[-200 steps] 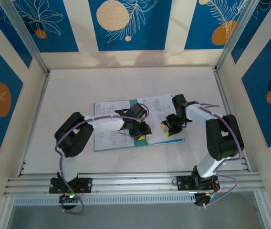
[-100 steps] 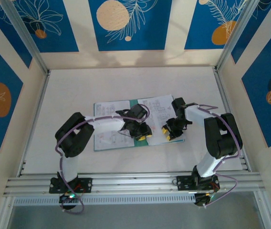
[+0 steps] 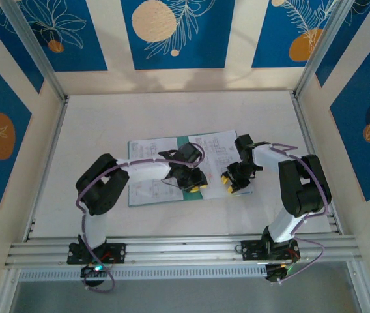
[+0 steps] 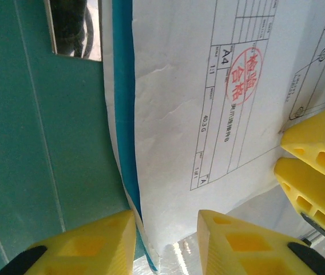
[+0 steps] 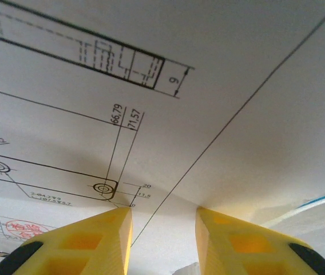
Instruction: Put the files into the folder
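Note:
The teal folder (image 3: 182, 140) lies open and flat at the table's middle, its teal card (image 4: 36, 143) at the left of the left wrist view. White printed files (image 3: 214, 147) cover its right half, and another sheet (image 3: 147, 189) lies on its left half. My left gripper (image 3: 198, 184) is low over the folder's near edge. Its yellow jaws (image 4: 165, 215) stand apart astride the corner of a red-stamped sheet (image 4: 197, 103). My right gripper (image 3: 230, 181) is just to its right, open (image 5: 163, 209), with both tips down on a drawing sheet (image 5: 208, 69). The right gripper's fingers (image 4: 314, 172) show beside that sheet.
A bare white tabletop (image 3: 172, 111) stretches behind and beside the folder. An aluminium rail (image 3: 185, 248) runs along the near edge by the arm bases. Metal posts and blue patterned walls (image 3: 172, 32) close in the sides and back.
My right gripper has slid a little toward the near edge, and the right-hand sheets have shifted with it. The left gripper has stayed nearly where it was.

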### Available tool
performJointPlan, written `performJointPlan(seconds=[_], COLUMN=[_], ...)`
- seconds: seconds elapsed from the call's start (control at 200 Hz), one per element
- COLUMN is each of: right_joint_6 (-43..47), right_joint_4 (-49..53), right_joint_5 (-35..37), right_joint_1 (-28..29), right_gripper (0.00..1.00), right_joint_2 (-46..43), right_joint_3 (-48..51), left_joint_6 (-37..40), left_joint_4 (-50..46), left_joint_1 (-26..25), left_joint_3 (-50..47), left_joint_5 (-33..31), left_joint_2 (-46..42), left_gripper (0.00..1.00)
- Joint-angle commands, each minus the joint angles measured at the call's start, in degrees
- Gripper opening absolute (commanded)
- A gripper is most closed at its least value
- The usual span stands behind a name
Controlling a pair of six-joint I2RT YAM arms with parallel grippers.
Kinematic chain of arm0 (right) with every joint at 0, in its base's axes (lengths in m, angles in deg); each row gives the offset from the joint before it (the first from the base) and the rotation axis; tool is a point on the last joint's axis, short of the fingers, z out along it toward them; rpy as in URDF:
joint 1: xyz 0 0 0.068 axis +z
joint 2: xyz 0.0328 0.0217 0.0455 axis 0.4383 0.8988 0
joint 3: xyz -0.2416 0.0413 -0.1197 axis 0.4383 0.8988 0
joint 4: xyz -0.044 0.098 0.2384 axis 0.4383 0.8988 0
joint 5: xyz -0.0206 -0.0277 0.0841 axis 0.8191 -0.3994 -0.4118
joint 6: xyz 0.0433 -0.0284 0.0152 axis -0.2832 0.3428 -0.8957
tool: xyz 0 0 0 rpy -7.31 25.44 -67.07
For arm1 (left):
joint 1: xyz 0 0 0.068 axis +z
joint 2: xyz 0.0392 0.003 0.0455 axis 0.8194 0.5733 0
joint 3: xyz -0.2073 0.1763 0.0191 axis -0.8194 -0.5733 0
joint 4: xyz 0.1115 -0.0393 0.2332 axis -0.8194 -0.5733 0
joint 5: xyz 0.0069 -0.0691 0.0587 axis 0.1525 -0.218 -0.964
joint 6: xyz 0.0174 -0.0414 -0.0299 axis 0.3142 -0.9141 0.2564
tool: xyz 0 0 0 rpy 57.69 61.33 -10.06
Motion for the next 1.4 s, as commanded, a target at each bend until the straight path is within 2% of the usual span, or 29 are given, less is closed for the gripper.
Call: performJointPlan(seconds=[0.0,0.335,0.52,0.64,0.955,1.17,1.395], right_joint_6=[0.81,0.8,1.39,1.74,2.0,2.59,3.06], right_joint_4=[1.0,0.81,3.05,3.81,3.82,4.38,5.0], right_joint_5=[-1.17,-1.71,-0.15,0.47,0.63,0.97,1.3], right_joint_1=[-0.01,0.3,0.45,0.46,0.55,0.76,1.24], right_gripper=[0.36,0.37,0.36,0.36,0.36,0.36,0.36], right_joint_2=[0.85,1.79,1.94,2.11,3.69,4.23,4.55], right_joint_3=[0.57,-0.53,-1.57,-1.93,-2.79,-3.87,-5.11], left_joint_6=[-0.6,-0.83,-0.79,0.24,-1.14,-2.92,-5.56], left_joint_4=[-0.32,-1.1,-1.8,-4.26,-3.67,-0.17,2.93], left_joint_1=[-1.09,-1.57,-1.59,-1.57,-1.65,-1.66,-1.6], left_joint_3=[0.51,-0.1,-0.02,0.44,-1.06,-1.73,-3.78], left_joint_5=[0.21,-1.29,-2.51,-4.48,-3.96,-3.95,-4.37], left_joint_2=[1.56,0.91,0.15,-1.17,-1.01,-0.28,-1.22], left_gripper=[0.32,0.29,0.21,0.22,0.22,0.11,0.04])
